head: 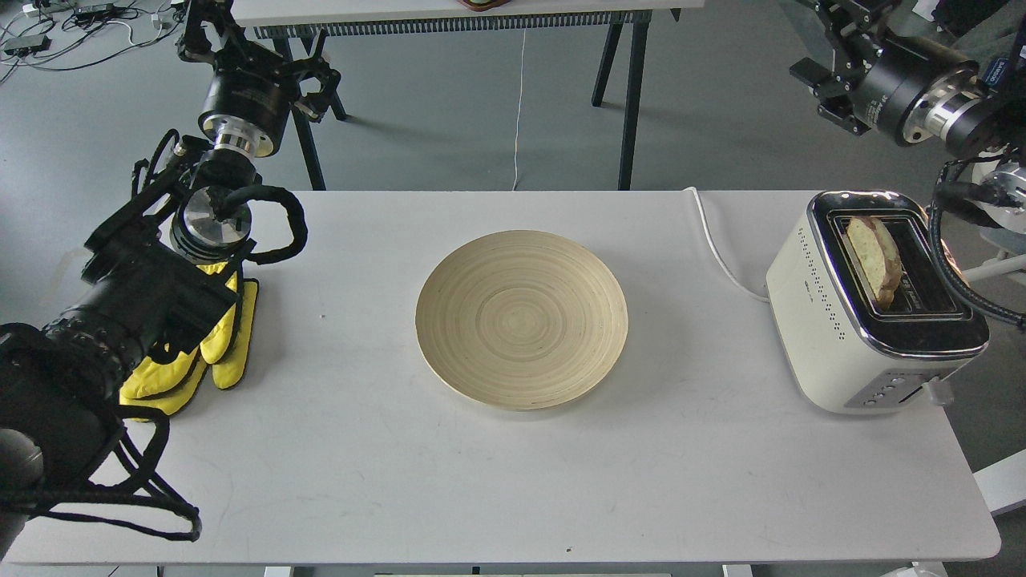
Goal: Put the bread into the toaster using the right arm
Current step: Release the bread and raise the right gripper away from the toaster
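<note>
So the bread (874, 258) is sitting in the toaster (870, 320) right now, down in the slot on the left, poking up a bit and leaning slightly. The other slot next to it is looking empty from here. One slice, one toaster, that's it for those. The toaster is standing at the right end of the worktop (513, 481), its button end facing toward me, and its white cord (717, 248) is trailing off the back edge of the worktop.

In the middle there's one round bamboo plate (522, 319), and nothing is lying on it. It's sitting well apart from the toaster.

Over on the left, a pair of yellow gloves (212, 353) is lying on the worktop, partly tucked under my left arm (136, 296). I'm counting two of them, stacked, but the arm is covering a good part, so take that with a pinch of salt.

My right arm (914, 88) is hanging up in the top right corner, above and behind the toaster, not touching it. My right fingers (826, 12) are standing wide open, and nothing is in them. Same story with my left fingers (204, 20): they're up by the top left, wide open, with nothing in them either.
</note>
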Tool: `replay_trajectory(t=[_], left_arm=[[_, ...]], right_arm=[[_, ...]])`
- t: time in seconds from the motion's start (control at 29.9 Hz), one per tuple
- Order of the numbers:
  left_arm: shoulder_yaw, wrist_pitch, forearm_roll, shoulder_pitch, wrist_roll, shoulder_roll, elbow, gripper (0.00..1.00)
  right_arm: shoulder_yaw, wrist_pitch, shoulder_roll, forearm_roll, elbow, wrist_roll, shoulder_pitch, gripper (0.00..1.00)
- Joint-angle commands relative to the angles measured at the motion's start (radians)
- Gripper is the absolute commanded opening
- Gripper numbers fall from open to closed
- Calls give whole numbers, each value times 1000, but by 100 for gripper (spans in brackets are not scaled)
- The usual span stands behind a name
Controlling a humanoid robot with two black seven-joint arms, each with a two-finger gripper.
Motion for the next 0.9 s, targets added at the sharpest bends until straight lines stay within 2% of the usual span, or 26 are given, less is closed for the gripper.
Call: replay_trajectory(t=[0.0, 0.2, 0.37, 0.47, 0.57, 0.87], left_arm=[[0, 0, 0, 0, 0, 0, 0, 100], [0, 0, 0, -2, 26, 5, 0, 100], [2, 9, 0, -12, 66, 12, 14, 100], [0, 9, -2, -18, 104, 12, 38, 100], [0, 0, -2, -26, 103, 6, 58, 100], [-9, -1, -3, -25, 81, 5, 58, 100]], right_arm=[[94, 1, 114, 160, -75, 4, -47, 99], [315, 21, 244, 327, -198, -3, -114, 99], [427, 127, 321, 378, -301, -2, -145, 99], [465, 162, 349, 378, -342, -2, -148, 99], [476, 216, 351, 380, -358, -5, -153, 99], [475, 228, 366, 380, -356, -5, -165, 99]])
